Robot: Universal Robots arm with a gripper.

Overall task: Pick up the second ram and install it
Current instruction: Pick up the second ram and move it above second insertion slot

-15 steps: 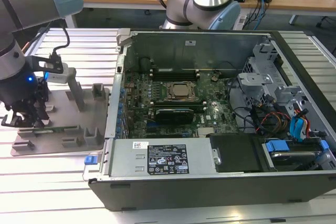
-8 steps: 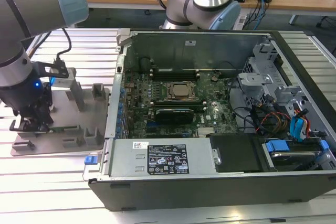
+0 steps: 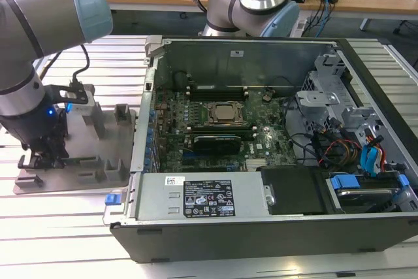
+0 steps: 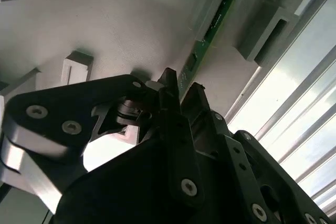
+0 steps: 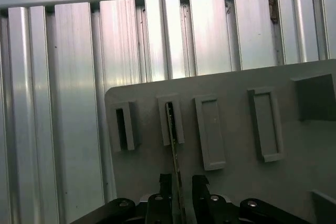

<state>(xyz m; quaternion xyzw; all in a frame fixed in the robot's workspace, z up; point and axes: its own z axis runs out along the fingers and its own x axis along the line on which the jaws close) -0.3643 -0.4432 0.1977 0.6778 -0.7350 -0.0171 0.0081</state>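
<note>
The tool [image 5: 181, 178] hangs low over the grey fixture plate [image 5: 294, 182], its fingers apart on either side of the second ram [image 5: 172, 129]. The stick stands on edge, its far end in a slot block. Farther off, the open computer case [image 3: 261, 63] rests on the ribbed tabletop [image 3: 65, 240].

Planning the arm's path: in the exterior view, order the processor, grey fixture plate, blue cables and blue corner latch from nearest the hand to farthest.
1. Grey fixture plate, directly under the hand.
2. Blue corner latch, on the case's corner beside the plate.
3. Processor, mid-motherboard.
4. Blue cables, at the exterior view's far right.
</note>
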